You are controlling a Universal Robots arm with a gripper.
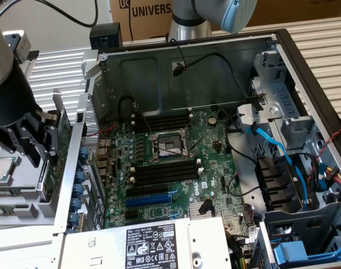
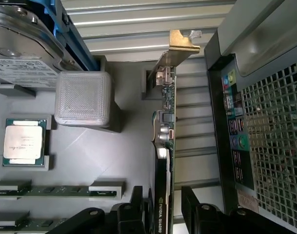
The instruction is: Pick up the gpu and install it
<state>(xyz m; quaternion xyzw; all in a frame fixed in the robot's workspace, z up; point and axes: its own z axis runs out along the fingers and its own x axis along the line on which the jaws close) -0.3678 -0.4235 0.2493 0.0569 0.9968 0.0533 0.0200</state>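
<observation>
The gpu point(image 2: 167, 126) is seen edge-on in the wrist view: a thin green card with its black cooler on one face and a gold-silver bracket point(image 2: 184, 43) at its far end. My gripper point(image 2: 165, 212) has one black finger on each face of the card and is open around it. In the exterior view, the gripper point(image 1: 38, 151) and the gpu point(image 1: 62, 126) are at the exterior view's left. They are outside the open computer case, right beside its rear panel point(image 1: 80, 168). The large green motherboard point(image 1: 170, 151) lies inside the case with a blue slot point(image 1: 153, 199) near its front.
A grey parts tray point(image 2: 89, 156) under the gripper holds a CPU point(image 2: 23, 141), RAM sticks point(image 2: 11, 187) and a silver hard drive point(image 2: 21, 44). The case's perforated rear panel point(image 2: 265, 122) stands close beside the card. Cables and drive bays point(image 1: 293, 168) crowd the case at the exterior view's right.
</observation>
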